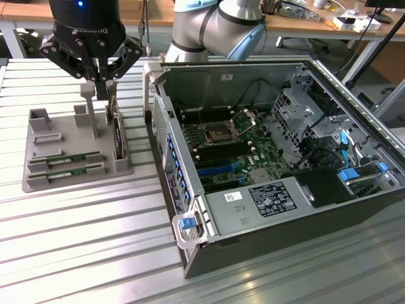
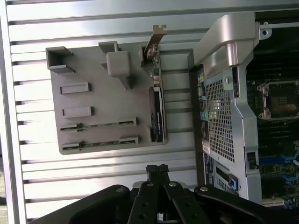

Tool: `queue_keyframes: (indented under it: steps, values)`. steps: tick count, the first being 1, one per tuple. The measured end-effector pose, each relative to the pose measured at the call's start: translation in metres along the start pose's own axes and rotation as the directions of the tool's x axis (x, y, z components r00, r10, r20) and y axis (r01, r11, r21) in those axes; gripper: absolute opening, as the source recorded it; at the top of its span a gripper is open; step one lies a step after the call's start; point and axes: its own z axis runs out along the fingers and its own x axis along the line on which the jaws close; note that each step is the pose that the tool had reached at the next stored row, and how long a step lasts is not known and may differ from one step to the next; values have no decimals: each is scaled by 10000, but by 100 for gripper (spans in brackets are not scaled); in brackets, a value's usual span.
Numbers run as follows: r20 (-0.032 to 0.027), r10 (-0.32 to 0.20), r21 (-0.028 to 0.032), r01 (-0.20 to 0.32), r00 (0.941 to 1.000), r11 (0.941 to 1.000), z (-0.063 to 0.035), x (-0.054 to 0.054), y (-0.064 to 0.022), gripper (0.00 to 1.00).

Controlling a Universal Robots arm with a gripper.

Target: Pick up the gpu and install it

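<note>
Two long, narrow green RAM sticks lie side by side in slots of a grey holder tray point(image 1: 38, 183): one RAM stick point(image 1: 69, 159) point(image 2: 100, 125) and a second like it point(image 1: 68, 171) point(image 2: 100, 142). My gripper point(image 1: 100, 80) point(image 2: 157, 169) hangs above the tray, shut, with nothing between its fingers. In the exterior view it is over the tray's far end, above a dark upright card point(image 1: 118, 136). It touches neither stick.
The dark card with a metal bracket point(image 2: 156, 112) stands on edge in the tray beside a grey post point(image 1: 88, 107). An open computer case point(image 1: 253, 209) with its motherboard point(image 1: 228, 149) lies at the exterior view's right on the slatted metal table point(image 1: 82, 253).
</note>
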Motion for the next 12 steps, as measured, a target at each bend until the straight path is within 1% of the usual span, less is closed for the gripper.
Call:
queue_keyframes:
  steps: [12]
  values:
    - [1, 0, 0, 0, 10000, 10000, -3, 104, -8, 11]
